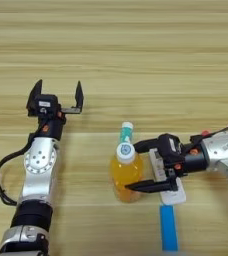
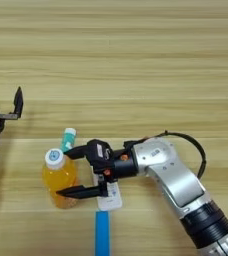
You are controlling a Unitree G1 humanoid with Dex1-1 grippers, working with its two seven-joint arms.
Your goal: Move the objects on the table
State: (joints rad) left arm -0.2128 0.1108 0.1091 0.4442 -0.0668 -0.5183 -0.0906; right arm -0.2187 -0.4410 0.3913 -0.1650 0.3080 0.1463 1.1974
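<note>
The right hand [image 1: 140, 166] and its wrist are covering most of the white remote control [image 1: 172, 195]. The orange drink bottle [image 1: 126, 176] is hiding the lower part of the white-and-teal tube [image 1: 126, 131]. The bottom edge is cutting off the flat blue bar [image 1: 168, 227].

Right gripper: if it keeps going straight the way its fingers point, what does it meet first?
The right gripper points toward the robot's left, fingers on either side of the orange drink bottle. Going straight on, it would meet the bottle first; whether the fingers already touch it is unclear.
</note>
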